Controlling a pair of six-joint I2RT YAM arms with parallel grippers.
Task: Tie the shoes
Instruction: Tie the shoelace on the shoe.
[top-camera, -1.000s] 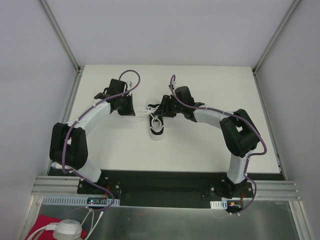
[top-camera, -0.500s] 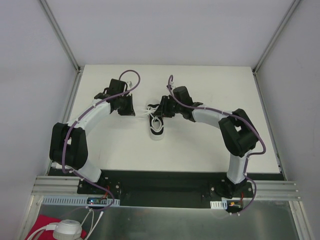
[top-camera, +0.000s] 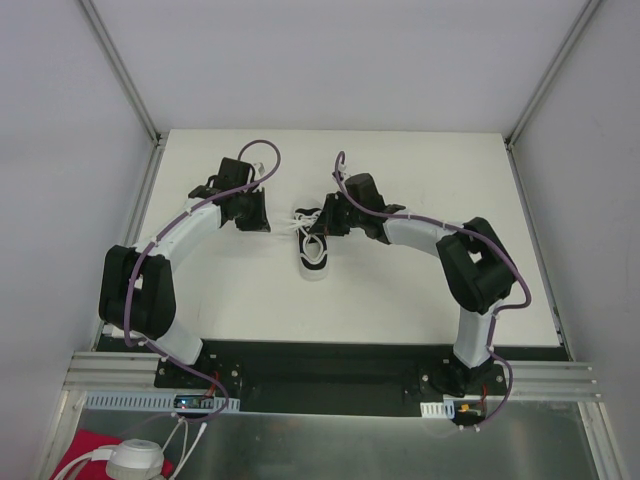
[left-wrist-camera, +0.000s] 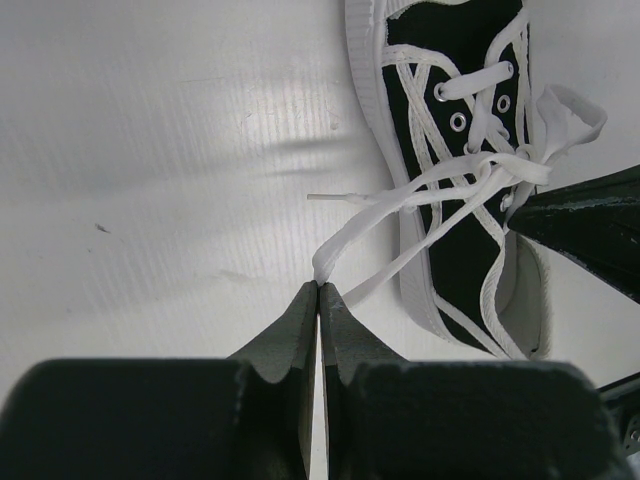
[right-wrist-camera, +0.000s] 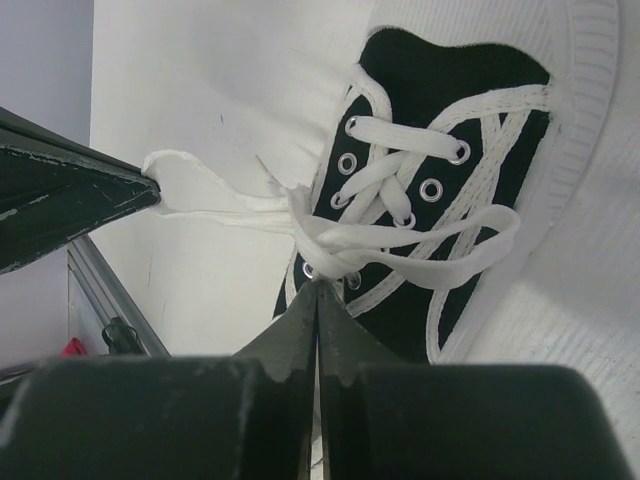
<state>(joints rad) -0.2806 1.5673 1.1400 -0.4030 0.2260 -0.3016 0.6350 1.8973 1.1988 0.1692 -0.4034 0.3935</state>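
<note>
Sneaker (top-camera: 314, 252) on white table (top-camera: 400, 300), left gripper (left-wrist-camera: 318, 285) and right gripper (right-wrist-camera: 317, 285) both pinched on its laces (left-wrist-camera: 345, 232).

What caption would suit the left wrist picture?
Left gripper pinching a white lace beside the black sneaker.

**One high view, two close ones**

The top camera looks down from high behind, at six o'clock, far off. Each wrist camera looks forward from very near. All three share the sneaker (top-camera: 313, 256) and laces (left-wrist-camera: 350, 228): two o'clock for the left wrist, one o'clock for the right.
</note>
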